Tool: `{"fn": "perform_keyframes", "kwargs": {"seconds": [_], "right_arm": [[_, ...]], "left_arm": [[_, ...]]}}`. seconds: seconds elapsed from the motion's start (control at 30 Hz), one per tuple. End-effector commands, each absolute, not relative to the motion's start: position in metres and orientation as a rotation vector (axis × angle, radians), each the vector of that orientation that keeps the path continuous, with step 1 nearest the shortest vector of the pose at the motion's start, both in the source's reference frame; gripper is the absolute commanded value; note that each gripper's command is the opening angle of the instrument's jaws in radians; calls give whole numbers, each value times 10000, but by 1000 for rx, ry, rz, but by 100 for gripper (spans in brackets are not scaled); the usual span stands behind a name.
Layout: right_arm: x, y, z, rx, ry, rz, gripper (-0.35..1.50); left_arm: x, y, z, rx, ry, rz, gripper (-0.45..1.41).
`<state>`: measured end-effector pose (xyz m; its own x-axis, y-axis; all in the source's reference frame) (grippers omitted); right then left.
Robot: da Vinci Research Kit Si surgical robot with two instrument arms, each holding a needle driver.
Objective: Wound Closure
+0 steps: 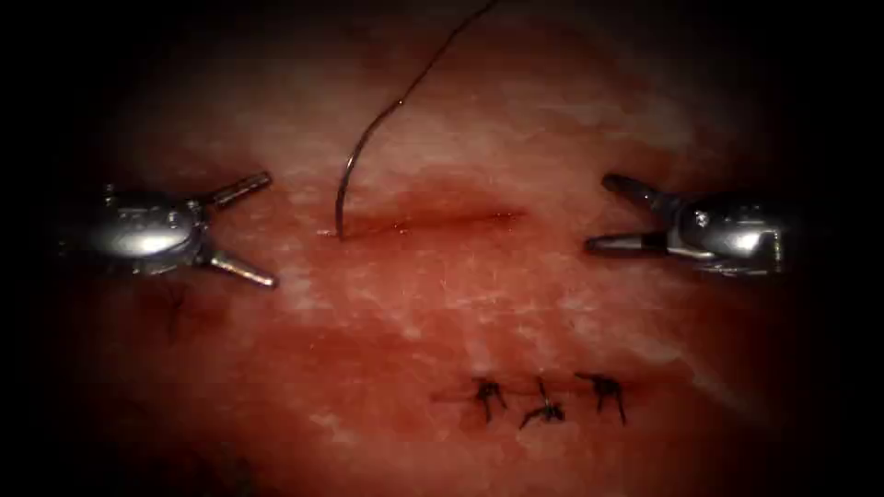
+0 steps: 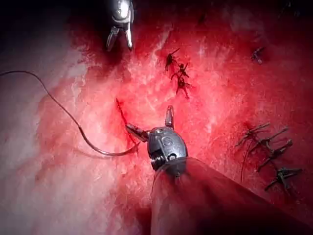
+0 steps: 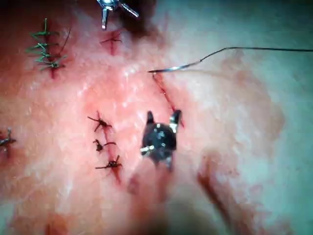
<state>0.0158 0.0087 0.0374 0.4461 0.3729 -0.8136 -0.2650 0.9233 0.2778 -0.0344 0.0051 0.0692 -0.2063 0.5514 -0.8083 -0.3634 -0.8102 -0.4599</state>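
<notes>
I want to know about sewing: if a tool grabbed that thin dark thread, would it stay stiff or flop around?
Probably floppy: the thread trails in a loose wavy line from the needle, which lies at the left end of the cut. It looks very thin, so likely light. Both tools, left and right, are open, holding nothing.

- Both tools, left (image 1: 260, 228) and right (image 1: 599, 213), hold nothing, jaws apart, either end of the cut (image 1: 433, 221).
- Between them, bare tissue (image 1: 442, 294); the needle (image 1: 343, 198) stands at the cut's left end.
- Thread (image 1: 433, 60) trails toward the tissue's far edge.
</notes>
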Motion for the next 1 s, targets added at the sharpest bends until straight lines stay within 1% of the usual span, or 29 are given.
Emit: {"fn": "perform_keyframes", "kwargs": {"seconds": [0.03,0.13,0.17,0.33,0.4,0.53,0.6,0.87,1.0], "right_arm": [[164,80,379,118,1036,396,115],[166,79,378,118,1036,397,118],[167,78,378,117,1036,398,118],[168,78,378,119,1037,397,121],[168,78,378,119,1037,397,121],[168,79,378,116,1037,392,118],[168,78,377,122,1038,396,115],[169,77,376,129,1017,450,106],[169,76,376,131,1013,456,106]], "left_arm": [[-348,43,698,-1478,-228,2053,59],[-349,43,699,-1481,-226,2051,59],[-349,44,699,-1481,-227,2051,56],[-348,45,700,-1461,-258,2014,56],[-348,45,700,-1425,-253,1983,59],[-350,45,700,-1322,-210,1901,76],[-351,46,701,-1271,-203,1856,79],[-366,77,725,-1055,-157,1774,111],[-371,86,745,-990,-131,1764,116]]}}
